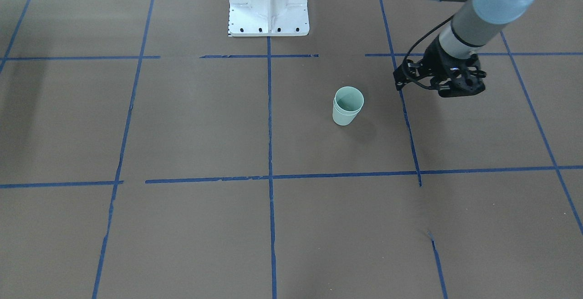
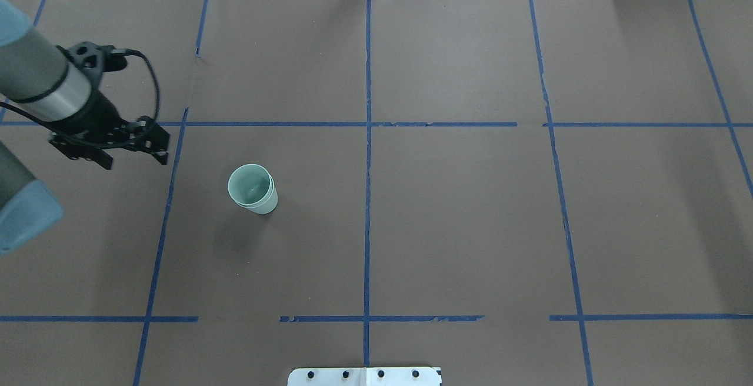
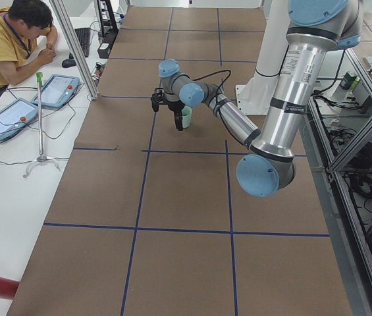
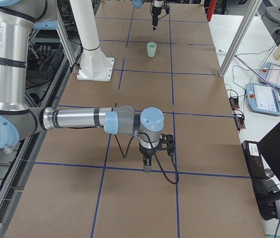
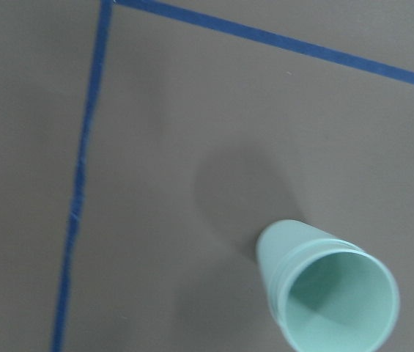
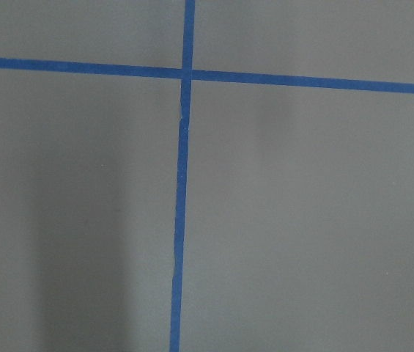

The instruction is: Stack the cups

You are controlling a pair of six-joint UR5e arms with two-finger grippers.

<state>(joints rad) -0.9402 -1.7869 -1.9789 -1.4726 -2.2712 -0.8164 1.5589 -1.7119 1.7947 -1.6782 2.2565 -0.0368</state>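
In the front-facing view, the cups (image 1: 348, 106) are seen as one upright stack on the brown table (image 1: 182, 130). One pale mint-green tumbler is nested in the other, so two round rims sit one just above the other. The walls are plain and smooth and narrow toward the base. The left gripper (image 1: 428, 88) is held above the table, beside the cups and well apart from them, with its fingers spread and nothing between them. In the overhead view, the cups (image 2: 253, 189) are found in the table's left half, inside a square marked by blue tape lines (image 2: 367, 198). The left gripper (image 2: 134, 159) is shown splayed and empty. In the left side view, a label (image 3: 295, 61) is carried on the left arm (image 3: 284, 105), but its writing is too small to be read. In the right side view, the cups (image 4: 151, 49) are seen far off. The right gripper (image 4: 148, 166) is hung low over the table, well apart from them; whether its fingers are spread or pressed together cannot be told. In the left wrist view, the cups (image 5: 335, 297) are shown at lower right, with fine ridges below the rim. In the right wrist view, only the brown surface and crossing tape lines (image 6: 185, 73) are shown.
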